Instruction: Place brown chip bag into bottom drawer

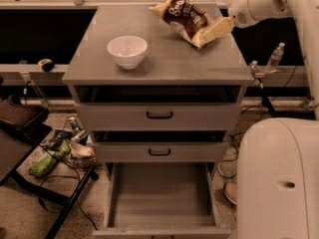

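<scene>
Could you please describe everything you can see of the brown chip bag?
The brown chip bag is a crinkly, pillow-shaped packet, dark brown in the middle with a white script logo and pale cream ends. It lies tilted on the far right part of the cabinet top. The gripper meets its lower right end, reaching in from the right of the picture.

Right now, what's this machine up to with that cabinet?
A robot arm reaches in from the right. Its claw is against the end of a brown chip bag on the cabinet top, not far from a white bowl. The bottom drawer is pulled open below; the bag isn't in it yet.
</scene>
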`<state>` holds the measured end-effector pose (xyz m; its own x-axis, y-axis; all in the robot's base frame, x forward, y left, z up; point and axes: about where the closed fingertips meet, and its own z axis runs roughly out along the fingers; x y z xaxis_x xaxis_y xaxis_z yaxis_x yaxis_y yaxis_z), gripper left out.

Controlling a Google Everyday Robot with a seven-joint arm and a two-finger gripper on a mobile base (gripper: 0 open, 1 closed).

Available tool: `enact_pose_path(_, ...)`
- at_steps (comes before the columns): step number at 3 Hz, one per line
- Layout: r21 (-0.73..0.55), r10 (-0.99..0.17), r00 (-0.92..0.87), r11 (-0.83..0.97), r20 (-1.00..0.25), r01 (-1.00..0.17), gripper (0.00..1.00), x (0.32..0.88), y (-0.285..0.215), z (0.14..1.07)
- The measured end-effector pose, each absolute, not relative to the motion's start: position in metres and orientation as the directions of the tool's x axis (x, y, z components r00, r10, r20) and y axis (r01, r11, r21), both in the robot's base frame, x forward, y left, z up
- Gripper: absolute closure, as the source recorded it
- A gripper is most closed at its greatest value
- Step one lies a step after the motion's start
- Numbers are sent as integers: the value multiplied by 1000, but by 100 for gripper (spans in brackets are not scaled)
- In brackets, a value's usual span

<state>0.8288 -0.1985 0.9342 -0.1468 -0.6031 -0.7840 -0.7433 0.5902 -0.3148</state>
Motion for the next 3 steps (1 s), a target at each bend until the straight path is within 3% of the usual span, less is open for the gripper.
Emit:
enact_pose_path(2, -225, -517, -162, 605, -840, -764, 0, 863, -151, 902)
enact_pose_path(3, -205, -475, -157, 624, -866, -754, 18, 879, -136, 896)
